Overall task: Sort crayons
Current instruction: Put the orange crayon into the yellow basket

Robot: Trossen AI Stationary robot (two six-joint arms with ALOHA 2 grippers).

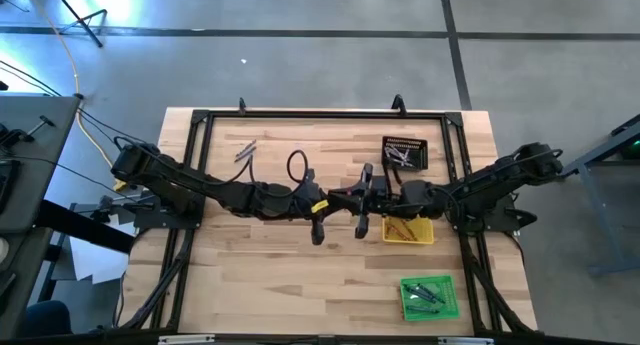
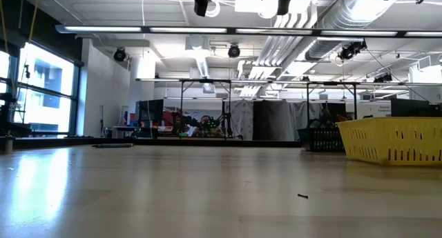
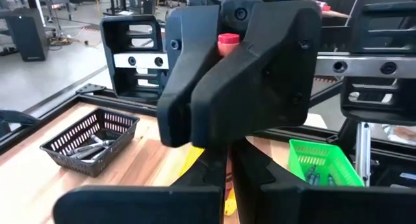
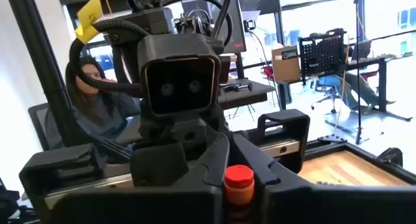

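Short orange-red wax crayon (image 3: 227, 43) is standing upright at table centre, pinched between both grippers. Left gripper (image 1: 318, 207) is reaching toward 3 o'clock, clenching it; right gripper (image 1: 352, 197) is reaching toward 9 o'clock, also grasping it.

A light wooden table (image 1: 280, 275) with a black metal frame (image 1: 300, 115) stands on a grey concrete floor (image 1: 300, 45) marked with dark lines. Beyond it, a workshop stretches under a white ceiling hung with ducts (image 2: 352, 10) and strip lights (image 2: 228, 31). Tall windows (image 2: 41, 93) brighten one side, and black racks (image 2: 207, 107) line the far end. A person (image 4: 91, 100) sits at a desk (image 4: 240, 91).
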